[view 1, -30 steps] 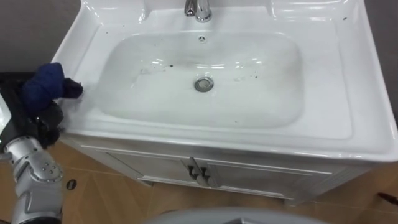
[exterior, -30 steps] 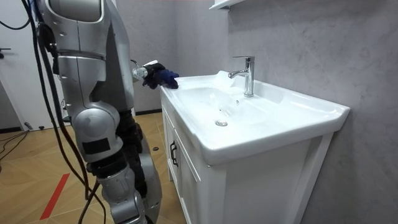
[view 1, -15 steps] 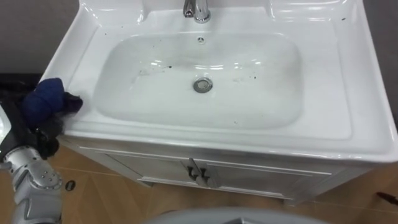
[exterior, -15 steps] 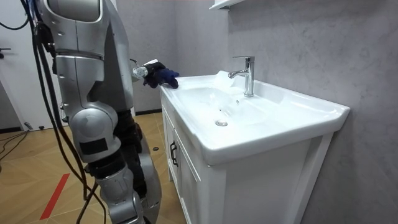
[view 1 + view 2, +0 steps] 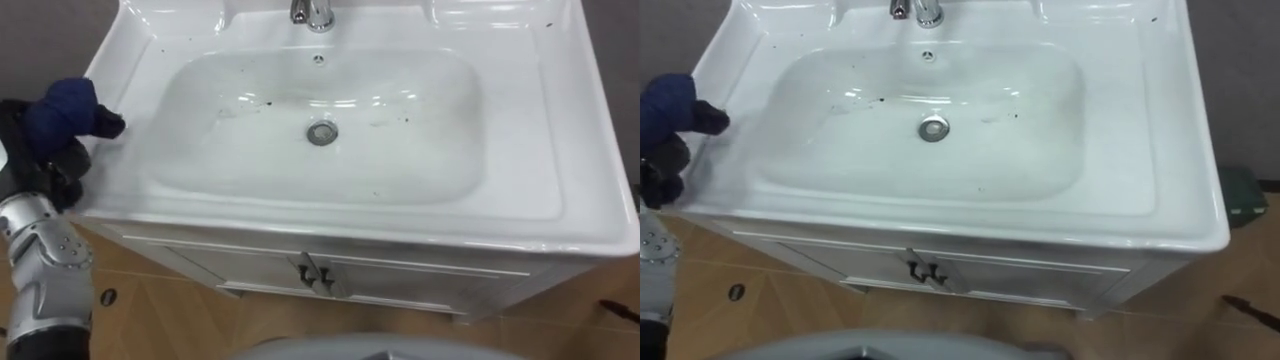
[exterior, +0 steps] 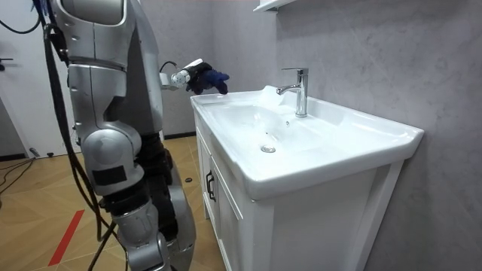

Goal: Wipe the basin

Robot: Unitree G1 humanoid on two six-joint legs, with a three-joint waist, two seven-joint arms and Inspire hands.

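While I stand at the white washbasin (image 5: pixel 575 150), my left hand (image 5: pixel 48 165) clenches a dark blue cloth (image 5: pixel 60 105) at its left rim, black specks (image 5: pixel 268 101) dotting the bowl.

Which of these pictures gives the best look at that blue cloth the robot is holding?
The left eye view: the blue cloth shows whole, bunched in the left hand by the left rim of the basin. The right eye view cuts it at the picture's edge; the room view shows it small.
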